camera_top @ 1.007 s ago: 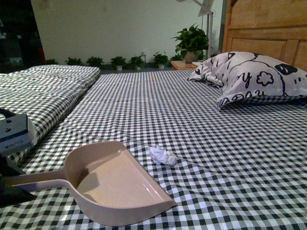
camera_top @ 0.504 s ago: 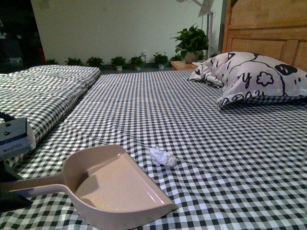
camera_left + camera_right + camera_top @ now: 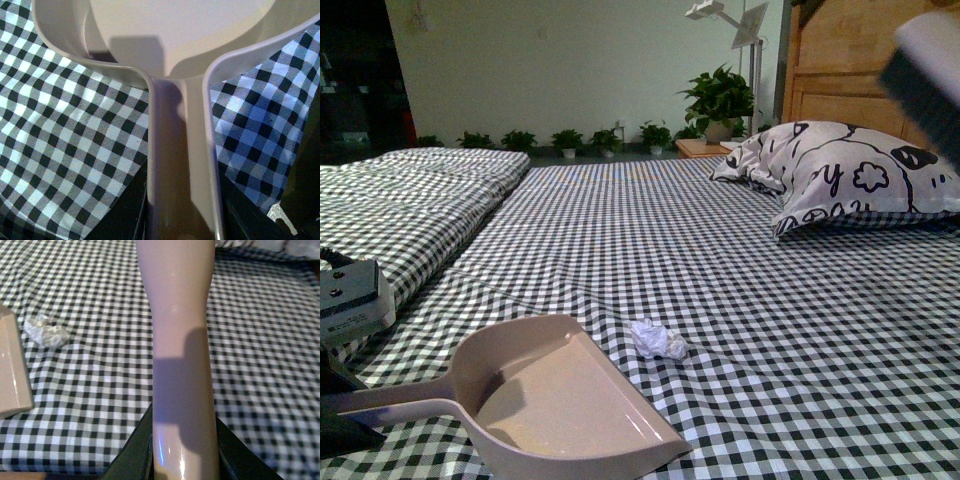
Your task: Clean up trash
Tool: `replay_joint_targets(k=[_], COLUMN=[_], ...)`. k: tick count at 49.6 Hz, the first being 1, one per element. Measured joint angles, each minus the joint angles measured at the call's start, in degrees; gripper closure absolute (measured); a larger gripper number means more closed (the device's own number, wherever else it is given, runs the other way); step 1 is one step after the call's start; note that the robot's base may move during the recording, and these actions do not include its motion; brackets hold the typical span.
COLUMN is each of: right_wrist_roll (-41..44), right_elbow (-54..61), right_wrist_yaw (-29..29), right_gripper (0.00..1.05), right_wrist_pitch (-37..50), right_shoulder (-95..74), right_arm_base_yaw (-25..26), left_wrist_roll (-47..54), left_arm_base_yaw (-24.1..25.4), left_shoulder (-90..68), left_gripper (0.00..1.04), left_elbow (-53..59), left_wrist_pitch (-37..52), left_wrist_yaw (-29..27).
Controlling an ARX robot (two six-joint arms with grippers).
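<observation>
front view: the trash (image 3: 658, 339) is lying on the checked bed (image 3: 800, 330) just beside the beige dustpan (image 3: 560, 400); a blurred brush (image 3: 930, 70) is showing at the top corner, cut off.

left wrist view: the left claw (image 3: 182, 220) is clenching the dustpan handle (image 3: 182, 150); the trash is out of view.

right wrist view: the right claw (image 3: 184, 455) is grasping a pink handle (image 3: 177, 315), its far end cut off; the trash is lying near the dustpan's corner.

Paper wad (image 3: 658, 340) right of dustpan (image 3: 555, 405)
</observation>
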State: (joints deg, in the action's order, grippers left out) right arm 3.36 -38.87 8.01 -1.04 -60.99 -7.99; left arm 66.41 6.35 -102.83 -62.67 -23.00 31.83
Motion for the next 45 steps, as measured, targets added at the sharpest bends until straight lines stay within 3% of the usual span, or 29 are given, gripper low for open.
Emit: replay_joint_targets(k=[8, 22, 45], right_wrist_roll=[2.8, 8.5, 19.0], right_elbow=[-7.4, -16.1, -21.3], right_wrist_yaw=[-1.7, 1.7, 12.6], right_gripper=[0.85, 0.85, 0.85], right_wrist_pitch=[2.0, 3.6, 7.9], right_shoulder=[-15.5, -32.1, -43.3], right_arm_base_yaw=[-2.9, -6.5, -8.1], left_wrist_roll=[0.0, 0.0, 0.0], left_arm_base_yaw=[0.0, 0.0, 0.0], left_shoulder=[0.0, 0.0, 0.0], left_gripper=[0.77, 0.77, 0.77], left_elbow=[0.0, 0.0, 0.0], left_wrist_pitch=[0.0, 0.0, 0.0], left_wrist_yaw=[0.0, 0.0, 0.0])
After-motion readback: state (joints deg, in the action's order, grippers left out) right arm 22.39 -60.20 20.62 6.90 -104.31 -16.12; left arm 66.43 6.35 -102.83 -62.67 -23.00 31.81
